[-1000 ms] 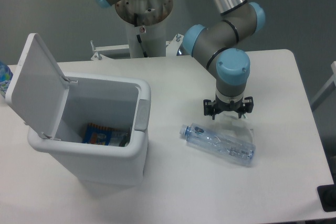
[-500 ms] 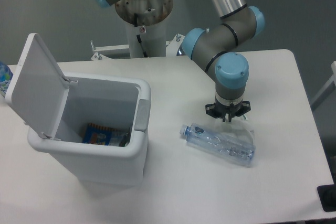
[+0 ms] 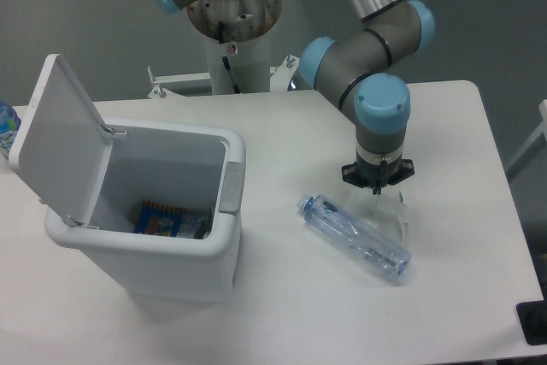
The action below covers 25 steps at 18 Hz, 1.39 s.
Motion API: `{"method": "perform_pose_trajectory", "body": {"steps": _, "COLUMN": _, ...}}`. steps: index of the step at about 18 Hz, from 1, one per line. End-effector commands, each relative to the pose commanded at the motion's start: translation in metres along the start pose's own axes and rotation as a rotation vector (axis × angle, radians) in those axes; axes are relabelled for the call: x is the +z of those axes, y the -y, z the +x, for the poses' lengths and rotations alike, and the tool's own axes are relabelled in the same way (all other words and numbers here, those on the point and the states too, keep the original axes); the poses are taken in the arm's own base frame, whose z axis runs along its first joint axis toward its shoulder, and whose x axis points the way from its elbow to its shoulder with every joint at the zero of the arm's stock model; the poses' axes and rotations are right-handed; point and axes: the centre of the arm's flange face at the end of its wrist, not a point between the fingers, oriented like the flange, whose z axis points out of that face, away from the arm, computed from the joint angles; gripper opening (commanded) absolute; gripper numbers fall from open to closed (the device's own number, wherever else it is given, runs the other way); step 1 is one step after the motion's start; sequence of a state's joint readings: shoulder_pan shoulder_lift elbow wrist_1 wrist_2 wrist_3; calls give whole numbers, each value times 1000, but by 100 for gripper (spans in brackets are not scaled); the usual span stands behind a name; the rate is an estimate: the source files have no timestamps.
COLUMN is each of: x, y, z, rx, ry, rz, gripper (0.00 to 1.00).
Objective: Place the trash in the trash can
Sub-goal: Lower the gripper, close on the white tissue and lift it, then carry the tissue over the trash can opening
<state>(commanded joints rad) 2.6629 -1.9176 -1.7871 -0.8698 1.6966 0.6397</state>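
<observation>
1. Camera view: the two-finger gripper point(image 3: 377, 191), right of centre, is pinched closed on the thin whitish translucent plastic bag point(image 3: 386, 214).
2. The clear bluish plastic bottle point(image 3: 353, 238) lies just below-left.
3. The white rectangular lidded bin point(image 3: 145, 211) stands open, left.

No text, label or number can be read on anything in view.

Grey arm point(image 3: 342, 74), light-blue joint caps, black gripper point(image 3: 377, 187)
</observation>
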Motion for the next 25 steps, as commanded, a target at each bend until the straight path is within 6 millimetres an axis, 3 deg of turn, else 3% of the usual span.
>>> {"method": "perform_pose_trajectory", "body": {"steps": 6, "x": -44, "y": 11, "z": -30, "rx": -30, "ry": 52, "rz": 61, "gripper": 0}}
{"method": "perform_pose_trajectory", "body": {"steps": 8, "x": -75, "y": 12, "z": -43, "rx": -44, "ry": 73, "rz": 93, "gripper": 0}}
{"method": "perform_pose_trajectory", "body": {"steps": 15, "x": -127, "y": 28, "z": -65, "rx": -60, "ry": 32, "rz": 191, "gripper": 0}}
{"method": "perform_pose_trajectory", "body": {"steps": 18, "x": -162, "y": 32, "z": -61, "rx": -74, "ry": -19, "rz": 287, "gripper": 0}}
{"method": "perform_pose_trajectory", "body": {"steps": 23, "x": -194, "y": 42, "z": -54, "rx": -164, "ry": -115, "rz": 404, "gripper": 0}}
{"method": "perform_pose_trajectory", "body": {"steps": 25, "x": -217, "y": 42, "z": -48, "rx": -191, "ry": -141, "rz": 454, "gripper": 0}}
